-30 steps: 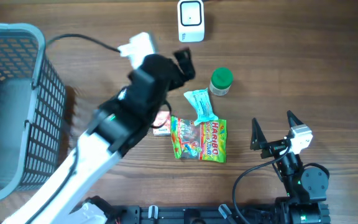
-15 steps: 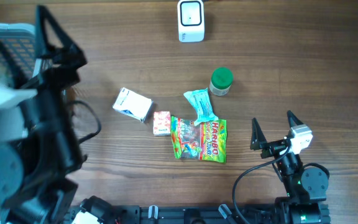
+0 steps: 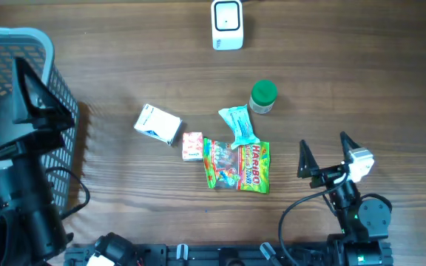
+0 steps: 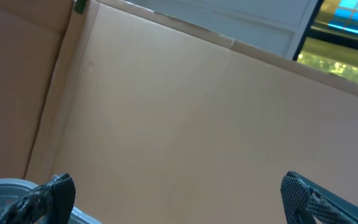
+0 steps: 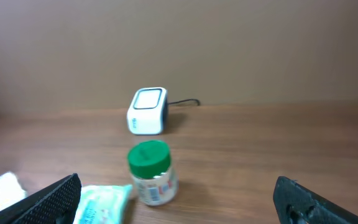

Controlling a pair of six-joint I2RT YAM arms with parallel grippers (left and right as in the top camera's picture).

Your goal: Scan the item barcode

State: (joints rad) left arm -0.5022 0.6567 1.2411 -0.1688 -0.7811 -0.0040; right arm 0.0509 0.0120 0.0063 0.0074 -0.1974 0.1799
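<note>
Wood table (image 3: 124,44): we see the scanner at its far edge and the items clustered mid-table.
Basket (image 3: 50,44): grey-blue mesh at the far left, with the left arm (image 3: 21,199) raised in front of it.
Left gripper (image 4: 176,186): jaws spread wide with nothing between them. Its camera faces a bare wall, so it points away from the items.
Right gripper (image 3: 322,142): also wide apart and empty, at the near right.
Bag (image 3: 237,165): lies flat just left of the right gripper, long axis across the table.
Scanner (image 3: 227,24): white, beyond the cluster and well apart from every item.
Box (image 3: 157,123): white, at the left of the cluster, long axis slanting far-left to near-right. Neither gripper touches it.
Packet (image 3: 238,124): pale blue, between bag and jar.
Jar (image 3: 262,97): green lid, upright, the item nearest the scanner.
Pink box (image 3: 192,146): touching the bag's left edge.
Key relation: from the right wrist, jar and scanner lie ahead almost in one line. We judge the right arm nearer for jar, packet and bag; the box lies on the left arm's side.
Change: a second ago the left arm reached across the table with the box mostly hidden under it, left of the scanner. Half a second ago the box lay where it lies now and the arm was drawing back. The right arm and the other items match.
</note>
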